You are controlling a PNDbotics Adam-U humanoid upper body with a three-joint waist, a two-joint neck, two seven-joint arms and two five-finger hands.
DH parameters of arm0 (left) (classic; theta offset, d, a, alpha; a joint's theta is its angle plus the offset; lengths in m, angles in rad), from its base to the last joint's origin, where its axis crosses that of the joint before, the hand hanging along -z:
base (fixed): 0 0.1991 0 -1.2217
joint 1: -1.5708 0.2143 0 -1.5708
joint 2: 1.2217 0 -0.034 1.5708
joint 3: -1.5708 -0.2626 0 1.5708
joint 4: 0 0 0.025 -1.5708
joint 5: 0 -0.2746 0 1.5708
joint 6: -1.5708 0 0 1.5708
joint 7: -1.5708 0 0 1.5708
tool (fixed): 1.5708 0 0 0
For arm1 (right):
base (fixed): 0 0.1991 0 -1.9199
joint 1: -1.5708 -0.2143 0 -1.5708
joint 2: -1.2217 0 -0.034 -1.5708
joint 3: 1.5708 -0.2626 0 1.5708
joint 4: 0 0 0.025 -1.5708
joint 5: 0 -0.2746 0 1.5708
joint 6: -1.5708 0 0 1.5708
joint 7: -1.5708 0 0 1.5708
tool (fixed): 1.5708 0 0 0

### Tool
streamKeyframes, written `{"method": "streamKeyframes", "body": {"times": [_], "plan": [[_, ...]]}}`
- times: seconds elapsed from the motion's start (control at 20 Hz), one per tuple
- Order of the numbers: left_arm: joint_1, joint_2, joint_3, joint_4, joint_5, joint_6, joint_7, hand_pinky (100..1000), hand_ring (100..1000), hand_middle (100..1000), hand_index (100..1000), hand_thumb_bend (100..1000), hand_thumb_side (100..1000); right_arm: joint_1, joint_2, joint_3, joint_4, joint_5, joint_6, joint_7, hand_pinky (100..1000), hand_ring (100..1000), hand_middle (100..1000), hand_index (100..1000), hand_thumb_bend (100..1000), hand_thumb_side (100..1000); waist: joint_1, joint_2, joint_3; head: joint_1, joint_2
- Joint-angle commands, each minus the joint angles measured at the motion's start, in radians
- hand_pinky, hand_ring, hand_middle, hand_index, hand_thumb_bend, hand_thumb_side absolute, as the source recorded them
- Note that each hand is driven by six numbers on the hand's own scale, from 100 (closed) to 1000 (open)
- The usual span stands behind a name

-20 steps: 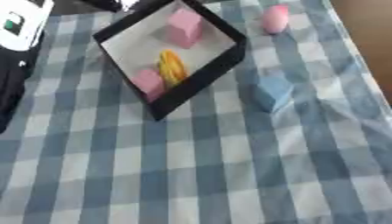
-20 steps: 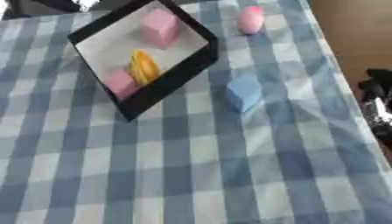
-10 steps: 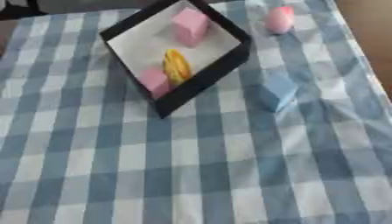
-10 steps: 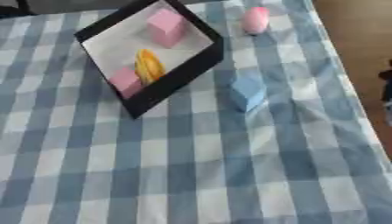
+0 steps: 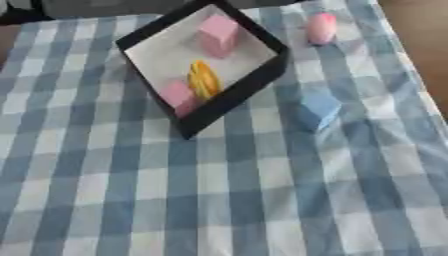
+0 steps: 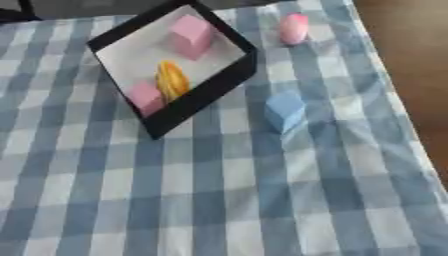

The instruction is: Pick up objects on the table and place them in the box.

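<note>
Neither hand of the robot shows in the left eye view, so whether their fingers are straight or curled cannot be told. A black box (image 5: pixel 254 87) with a white floor sits turned cornerwise on a blue and white checked cloth (image 5: pixel 219 200). Inside it lie 3 things: a pink block (image 5: pixel 217 35) toward the far corner, a yellow-orange object (image 5: pixel 205 80) near the middle, and a smaller pink block (image 5: pixel 179 96) against the near wall. Just beside the box, on the right, a light blue block (image 5: pixel 317 110) rests on the cloth. A pink rounded object (image 5: pixel 321 27) lies farther back, well apart from the blue block.

Right eye view: again no hand is visible. Bare brown table (image 6: pixel 407 45) shows along the cloth's right edge.
</note>
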Motion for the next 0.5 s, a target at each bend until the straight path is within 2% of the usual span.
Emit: {"method": "streamKeyframes", "body": {"times": [0.05,0.35,0.5], "plan": [[0.013,-0.02,0.02,-0.017,0.015,-0.001,0.024,827,783,731,904,100,679,-0.028,-0.123,-0.002,-0.018,0.056,-0.001,0.049,872,848,769,862,100,242,-0.018,-0.026,-0.001,-0.004,-0.011],[0.041,-0.063,0.019,0.005,0.015,-0.001,0.025,824,780,727,903,100,702,-0.106,-0.254,0.055,-0.012,0.182,0.011,0.163,894,879,822,894,100,199,-0.027,-0.029,0.007,-0.012,-0.006],[0.043,-0.072,0.019,0.012,0.014,0.002,0.026,824,777,726,903,100,705,-0.144,-0.303,0.095,0.025,0.254,-0.018,0.23,903,891,844,902,100,218,-0.033,-0.032,0.015,-0.019,0.006]]}}
